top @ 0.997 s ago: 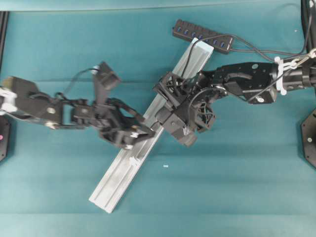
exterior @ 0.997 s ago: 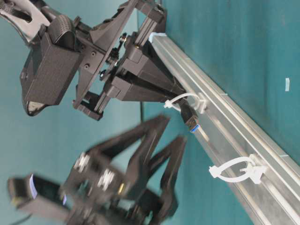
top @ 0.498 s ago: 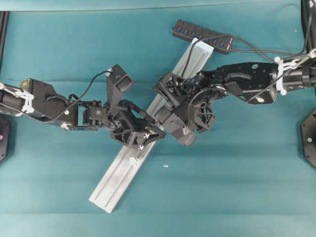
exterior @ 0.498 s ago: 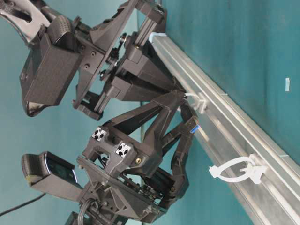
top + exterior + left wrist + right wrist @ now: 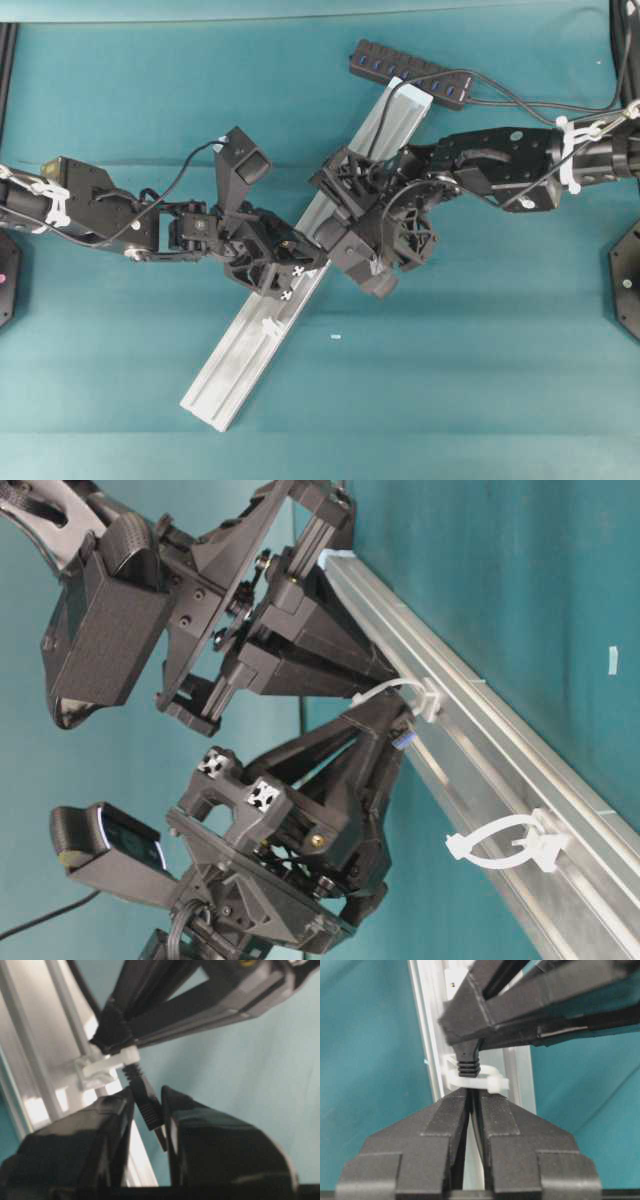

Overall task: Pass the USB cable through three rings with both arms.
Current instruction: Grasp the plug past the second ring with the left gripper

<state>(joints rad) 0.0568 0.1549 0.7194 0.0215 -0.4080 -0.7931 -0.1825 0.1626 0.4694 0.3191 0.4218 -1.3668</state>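
USB plug (image 5: pixel 146 1105) poked out through a white ring (image 5: pixel 107 1062) on the alu rail (image 5: pixel 245 340), long axis running along the rail. L gripper (image 5: pixel 147 1105) sat on the exit side, jaws nearly shut, pinching the plug body. R gripper (image 5: pixel 470 1097) faced it from the entry side, jaws almost closed on the cord. L looked nearer for the pull-through. Next ring (image 5: pixel 500 845) empty; no containers.

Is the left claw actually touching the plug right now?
Touching. The left wrist view shows the left gripper with its two fingers pressed against both sides of the plug, just past the white ring.
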